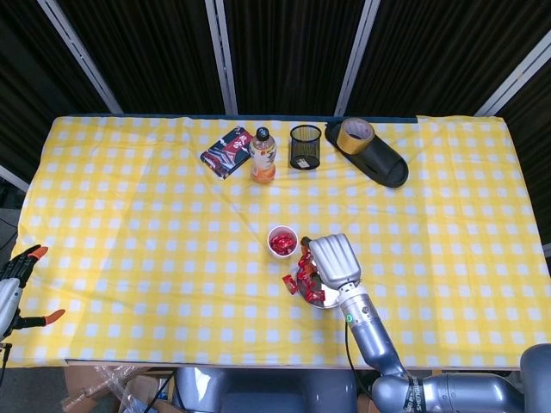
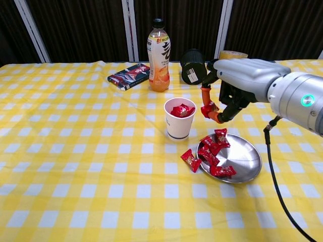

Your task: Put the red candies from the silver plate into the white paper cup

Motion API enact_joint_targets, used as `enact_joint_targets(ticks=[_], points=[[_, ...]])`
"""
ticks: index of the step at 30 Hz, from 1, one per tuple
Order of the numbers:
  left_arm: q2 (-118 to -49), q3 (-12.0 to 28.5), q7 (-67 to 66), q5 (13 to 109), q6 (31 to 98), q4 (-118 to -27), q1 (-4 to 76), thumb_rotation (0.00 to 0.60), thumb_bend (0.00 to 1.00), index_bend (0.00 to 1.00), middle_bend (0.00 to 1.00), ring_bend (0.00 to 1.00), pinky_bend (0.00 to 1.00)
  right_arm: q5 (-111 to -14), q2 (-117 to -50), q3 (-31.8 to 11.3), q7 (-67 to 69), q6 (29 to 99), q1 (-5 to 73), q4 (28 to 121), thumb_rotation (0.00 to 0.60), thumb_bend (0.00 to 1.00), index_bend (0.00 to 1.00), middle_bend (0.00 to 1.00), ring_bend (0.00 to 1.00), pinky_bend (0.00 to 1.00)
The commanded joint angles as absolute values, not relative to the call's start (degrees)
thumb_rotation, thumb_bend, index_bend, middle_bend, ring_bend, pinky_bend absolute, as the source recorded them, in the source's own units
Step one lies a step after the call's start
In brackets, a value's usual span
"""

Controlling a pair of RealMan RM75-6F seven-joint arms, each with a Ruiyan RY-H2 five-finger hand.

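The white paper cup point(image 2: 179, 123) stands mid-table with red candies point(image 2: 182, 110) inside. Right of it lies the silver plate point(image 2: 242, 157) with several red candies point(image 2: 212, 149) on its left side. One candy point(image 2: 191, 160) lies on the cloth beside the plate's left rim. My right hand point(image 2: 237, 80) hovers above the plate, just right of the cup, pinching a red candy point(image 2: 208, 110) between thumb and a finger. In the head view the right hand point(image 1: 334, 258) covers much of the plate point(image 1: 312, 294), next to the cup point(image 1: 282, 242). My left hand point(image 1: 13, 292) sits off the table's left edge, fingers spread, holding nothing.
At the back stand an orange drink bottle point(image 2: 159, 48), a black mesh pen cup point(image 2: 193, 66), a dark snack packet point(image 2: 128, 76), and a black slipper point(image 2: 252, 74) with a tape roll point(image 1: 355, 131) on it. Yellow checked cloth covers the table.
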State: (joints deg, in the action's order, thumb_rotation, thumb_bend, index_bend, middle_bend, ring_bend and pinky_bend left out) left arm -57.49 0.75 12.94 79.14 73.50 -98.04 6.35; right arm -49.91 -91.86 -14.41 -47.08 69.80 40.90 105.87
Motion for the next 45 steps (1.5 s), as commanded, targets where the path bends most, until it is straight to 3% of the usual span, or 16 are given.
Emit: enact_joint_targets(ticks=[1, 23, 45], points=[[-57.4, 0.8, 13.0, 79.1, 73.3, -98.0, 6.5, 0.6, 0.02, 0.0, 0.0, 0.0, 0.0, -48.3, -93.2, -15.4, -47.0, 68.9, 42.2, 103.9, 0.6, 0.48, 0.56, 0.97, 1.0, 0.95], [-57.0, 0.9, 14.2, 78.8, 72.7, -98.1, 6.7, 0.6, 0.02, 0.0, 0.0, 0.0, 0.0, -43.3, -98.9, -17.3, -46.0, 67.3, 48.4, 95.0, 0.6, 0.48, 0.56, 0.97, 1.0, 0.95], [-57.0, 1.0, 14.2, 78.5, 72.7, -98.2, 6.7, 0.6, 0.03, 0.0, 0.0, 0.0, 0.0, -44.6, -98.6, -16.3, -45.4, 70.1, 49.0, 96.5, 0.6, 0.39, 0.39, 0.97, 1.0, 0.95]])
